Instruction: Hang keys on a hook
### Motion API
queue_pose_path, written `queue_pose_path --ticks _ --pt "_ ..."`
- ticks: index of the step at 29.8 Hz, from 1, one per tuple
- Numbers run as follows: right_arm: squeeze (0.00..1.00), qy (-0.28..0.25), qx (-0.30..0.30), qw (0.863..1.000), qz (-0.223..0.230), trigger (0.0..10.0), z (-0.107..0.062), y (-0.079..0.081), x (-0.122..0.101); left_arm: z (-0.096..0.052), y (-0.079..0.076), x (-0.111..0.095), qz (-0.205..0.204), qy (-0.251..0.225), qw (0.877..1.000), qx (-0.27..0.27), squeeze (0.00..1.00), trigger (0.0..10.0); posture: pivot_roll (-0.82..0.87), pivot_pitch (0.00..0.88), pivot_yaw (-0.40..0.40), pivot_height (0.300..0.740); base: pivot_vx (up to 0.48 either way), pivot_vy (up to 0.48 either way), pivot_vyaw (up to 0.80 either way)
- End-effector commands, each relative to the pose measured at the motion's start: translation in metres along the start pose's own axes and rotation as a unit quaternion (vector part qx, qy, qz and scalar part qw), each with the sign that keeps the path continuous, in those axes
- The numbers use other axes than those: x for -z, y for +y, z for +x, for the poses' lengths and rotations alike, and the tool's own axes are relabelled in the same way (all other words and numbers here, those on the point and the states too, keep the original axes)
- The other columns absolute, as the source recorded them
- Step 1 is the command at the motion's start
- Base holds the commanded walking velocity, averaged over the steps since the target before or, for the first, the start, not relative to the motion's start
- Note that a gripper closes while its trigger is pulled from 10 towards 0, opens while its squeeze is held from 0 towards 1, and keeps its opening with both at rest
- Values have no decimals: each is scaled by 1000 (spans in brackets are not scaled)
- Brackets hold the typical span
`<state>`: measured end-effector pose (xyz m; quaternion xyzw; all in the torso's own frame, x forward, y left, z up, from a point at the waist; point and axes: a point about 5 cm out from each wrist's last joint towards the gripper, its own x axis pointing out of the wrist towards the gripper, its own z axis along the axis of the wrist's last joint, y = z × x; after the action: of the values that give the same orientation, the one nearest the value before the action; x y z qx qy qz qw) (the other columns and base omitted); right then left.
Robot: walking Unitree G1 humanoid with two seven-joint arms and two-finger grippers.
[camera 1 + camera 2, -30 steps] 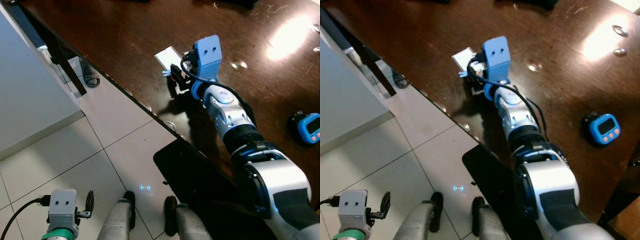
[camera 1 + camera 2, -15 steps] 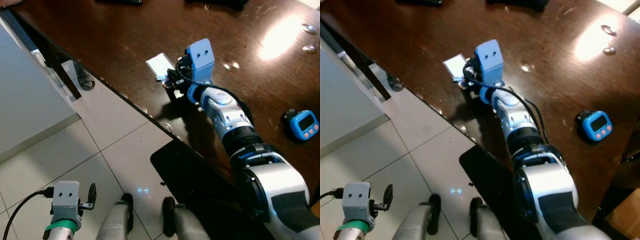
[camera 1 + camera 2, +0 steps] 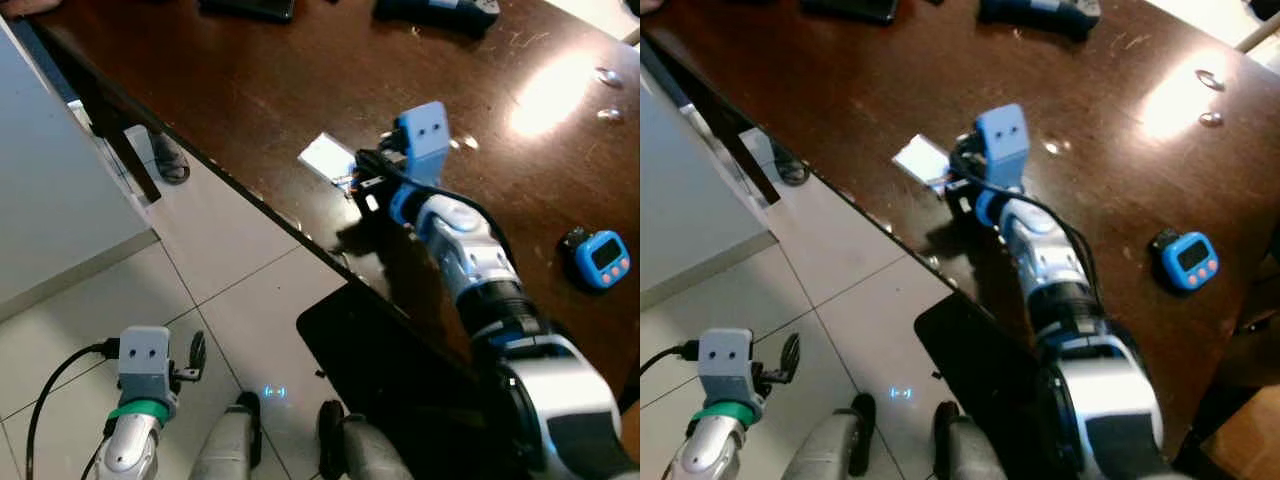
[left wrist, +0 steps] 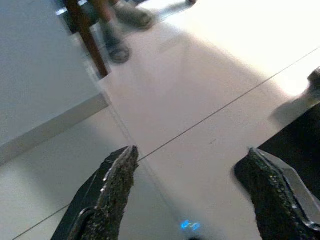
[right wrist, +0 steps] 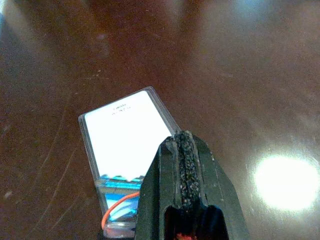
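I see the key tag (image 5: 127,150), a clear plastic card w/ white face, blue strip and an orange ring at one end, lying flat on the dark brown counter (image 3: 250,80) near its edge. My right gripper (image 5: 184,170) reaches across the counter, fingers pressed together just over the tag's ring end. Left gripper (image 4: 192,187) hangs low over the tile floor (image 4: 210,75), fingers spread.

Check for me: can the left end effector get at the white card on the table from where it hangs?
Probably not: the left end effector hangs low over the floor tiles, below the table edge, while the white card lies up by the right end effector.
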<state>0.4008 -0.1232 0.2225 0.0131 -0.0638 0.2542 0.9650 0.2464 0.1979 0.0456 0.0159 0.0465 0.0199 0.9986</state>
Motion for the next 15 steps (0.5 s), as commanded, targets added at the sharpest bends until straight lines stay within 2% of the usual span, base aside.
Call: queue_pose_path --ticks 1,3,6,7,8,9,10,11,13,14,15 --pt "0 -13 -18 999 42 0 -7 0 5 -3 0 0 -26 1 1000 13 0 10000 149 270 -4 740 0 0 0" --pt "0 -56 -44 995 72 0 -11 3 -6 4 0 -16 -45 -33 998 25 0 10000 148 258 -7 740 0 0 0" --pt "0 -75 -61 992 80 0 -14 5 -12 9 3 -28 -56 -55 996 29 0 10000 148 248 -10 740 0 0 0" --pt "0 -101 -103 986 87 0 -21 12 -18 23 17 -67 -80 -126 988 36 0 10000 149 198 -21 740 0 0 0" --pt "0 -110 -118 983 89 0 -24 15 -19 27 22 -85 -88 -158 983 43 0 10000 149 193 -22 740 0 0 0" --pt "0 -110 -118 983 89 0 -24 15 -19 27 22 -85 -88 -158 983 43 0 10000 149 193 -22 740 0 0 0" --pt "0 -115 -128 981 93 0 -25 17 -20 29 25 -98 -94 -181 978 53 0 10000 152 182 -23 740 0 0 0" --pt "0 -115 -128 981 93 0 -25 17 -20 29 25 -98 -94 -181 978 53 0 10000 152 182 -23 740 0 0 0" --pt "0 -127 -151 975 99 0 -28 22 -22 29 27 -124 -95 -225 965 93 0 10000 154 161 -25 740 0 0 0" --pt "0 -127 -151 975 99 0 -28 22 -22 29 27 -124 -95 -225 965 93 0 10000 154 161 -25 740 0 0 0" --pt "0 -132 -162 972 103 0 -29 24 -23 28 26 -133 -96 -241 959 114 0 10000 155 150 -23 740 0 0 0"
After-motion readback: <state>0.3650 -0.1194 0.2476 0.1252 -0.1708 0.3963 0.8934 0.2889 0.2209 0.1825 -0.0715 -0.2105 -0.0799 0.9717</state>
